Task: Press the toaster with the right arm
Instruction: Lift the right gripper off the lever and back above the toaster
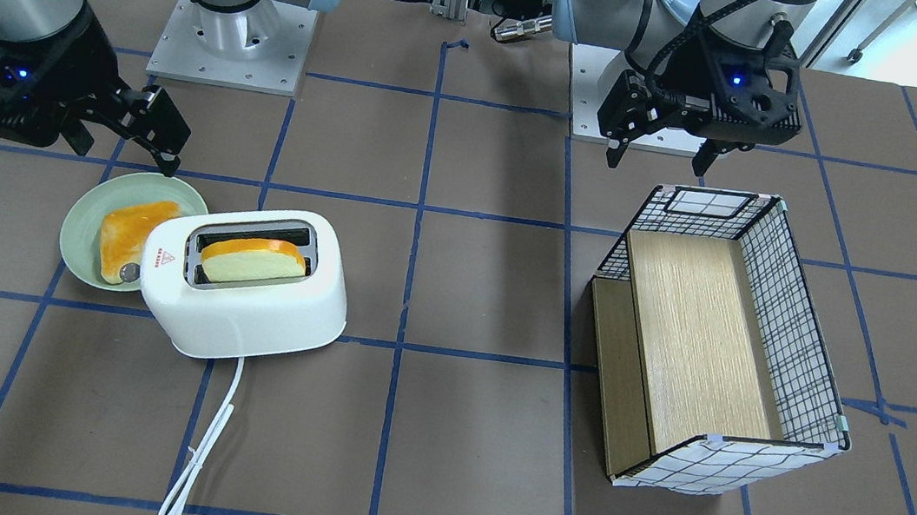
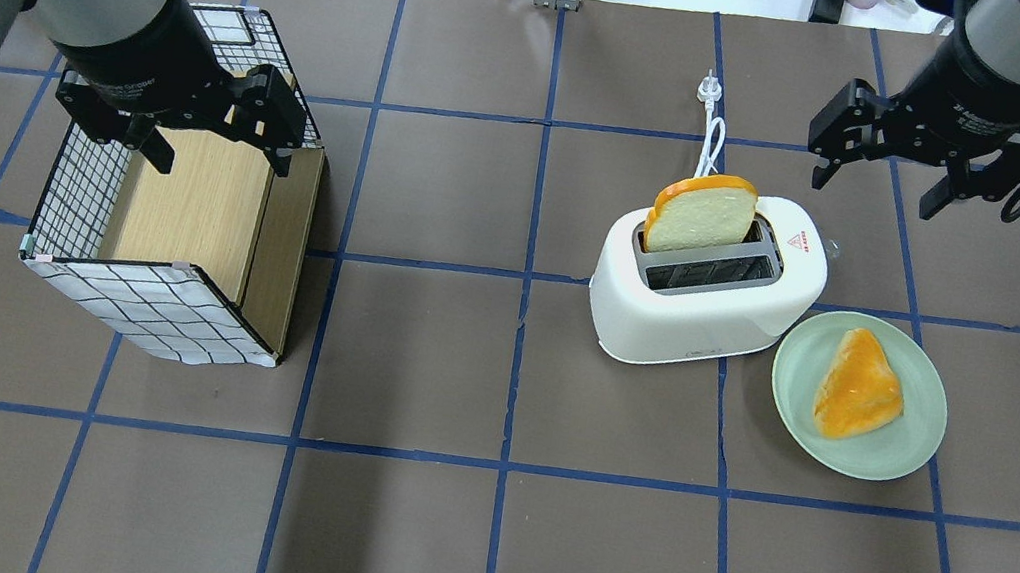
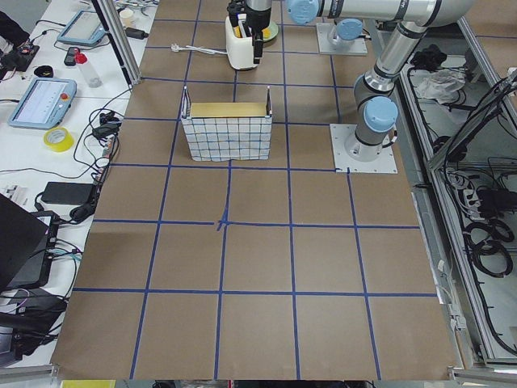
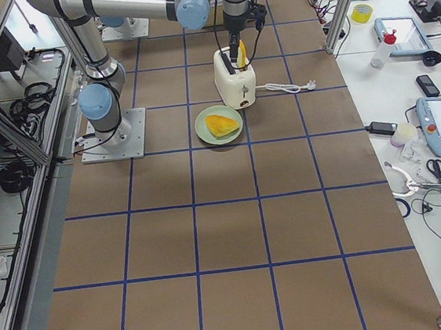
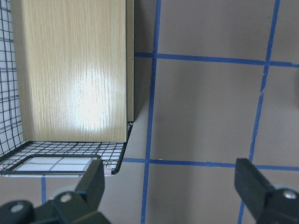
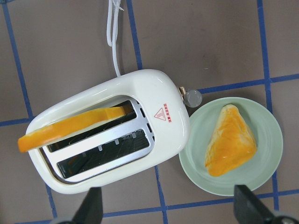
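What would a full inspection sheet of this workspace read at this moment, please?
Surface: brown table with a blue tape grid.
Job's things: white toaster upright, a bread slice standing in one slot, the other slot empty; silver knob at the plate end.
Clutter: green plate with a bread piece beside the toaster; checked basket holding wooden boards.
Grippers: right gripper open, raised near the toaster, touching nothing; left gripper open over the basket.
Cables: toaster cord loose on the table, unplugged.
Surroundings: bench with a tablet and a tape roll; nobody seen.
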